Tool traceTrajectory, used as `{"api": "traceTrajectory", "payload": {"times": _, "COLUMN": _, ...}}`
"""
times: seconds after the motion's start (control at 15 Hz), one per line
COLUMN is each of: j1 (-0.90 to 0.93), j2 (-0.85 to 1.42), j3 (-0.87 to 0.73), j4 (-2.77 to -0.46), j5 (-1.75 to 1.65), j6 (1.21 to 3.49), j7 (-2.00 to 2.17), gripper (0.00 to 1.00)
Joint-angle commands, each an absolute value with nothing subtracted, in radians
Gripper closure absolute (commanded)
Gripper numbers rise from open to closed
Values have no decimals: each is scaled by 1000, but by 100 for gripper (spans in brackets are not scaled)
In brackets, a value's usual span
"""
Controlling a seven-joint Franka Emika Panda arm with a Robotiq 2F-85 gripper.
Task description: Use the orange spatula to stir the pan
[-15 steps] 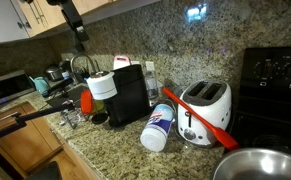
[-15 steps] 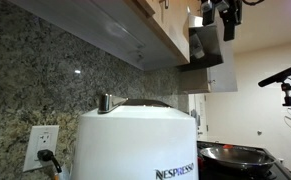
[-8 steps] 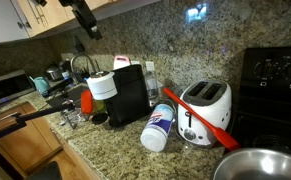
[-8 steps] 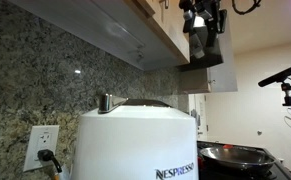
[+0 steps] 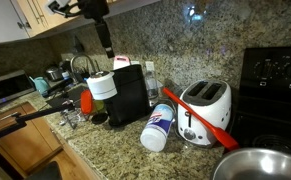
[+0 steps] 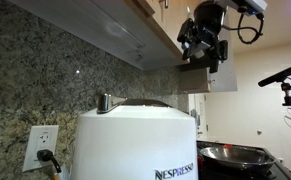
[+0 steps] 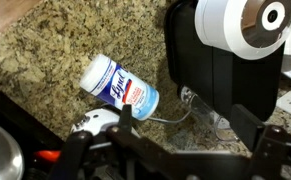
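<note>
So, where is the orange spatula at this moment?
In an exterior view, the orange spatula lies slanted across the front of the white toaster, beside the wipes canister, its lower end pointing toward the pan at the bottom right.

On the speckled granite bench (image 5: 115, 155) I see a black coffee machine (image 5: 130, 95) by the back edge. A white wipes canister (image 5: 159, 127) lies on its side nearer the front edge. A white toaster (image 5: 207, 105) stands just beside it. The orange spatula (image 5: 210, 125) slants across the toaster's front; I cannot tell whether it touches the bench.
</note>
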State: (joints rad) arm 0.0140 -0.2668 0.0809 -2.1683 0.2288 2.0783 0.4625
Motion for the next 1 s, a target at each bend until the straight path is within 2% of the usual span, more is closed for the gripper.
{"api": "traceTrajectory", "payload": {"times": 0.0, "j1": -17, "j2": -240, "j3": 44, "j4": -2204, "j5": 297, "j6": 2070, "j7": 535, "gripper": 0}}
{"api": "traceTrajectory", "payload": {"times": 0.93, "j1": -85, "j2": -183, "j3": 44, "j4": -2370, "j5": 173, "j6": 2296, "j7": 1260, "gripper": 0}}
